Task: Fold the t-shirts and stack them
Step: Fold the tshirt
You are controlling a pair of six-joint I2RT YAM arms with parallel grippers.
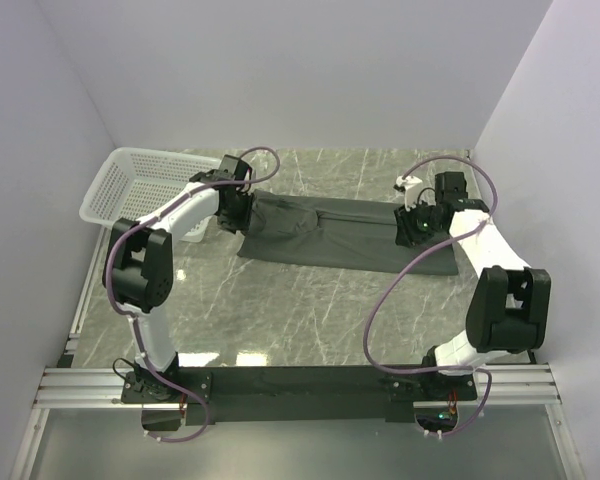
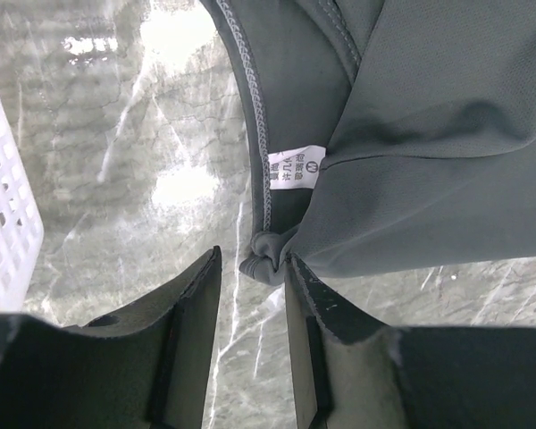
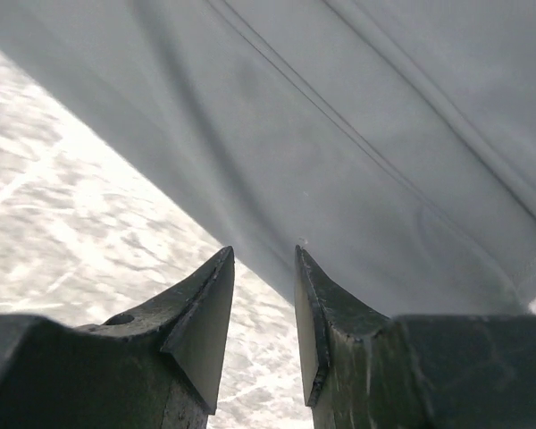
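One dark grey-green t-shirt (image 1: 330, 232) lies folded lengthwise in a long strip across the far middle of the marble table. My left gripper (image 1: 238, 208) is at its left end, open; in the left wrist view (image 2: 253, 257) a bunched bit of the collar with the white neck label (image 2: 295, 167) sits at the tips, touching the right finger, not pinched. My right gripper (image 1: 412, 226) is at the shirt's right end, open and empty; in the right wrist view (image 3: 263, 253) the shirt's edge (image 3: 339, 134) lies just past the tips.
A white plastic mesh basket (image 1: 140, 185) stands at the far left, close to my left arm, and shows at the left edge of the left wrist view (image 2: 4, 206). Grey walls enclose the table. A metal rail (image 1: 300, 385) carries both arm bases.
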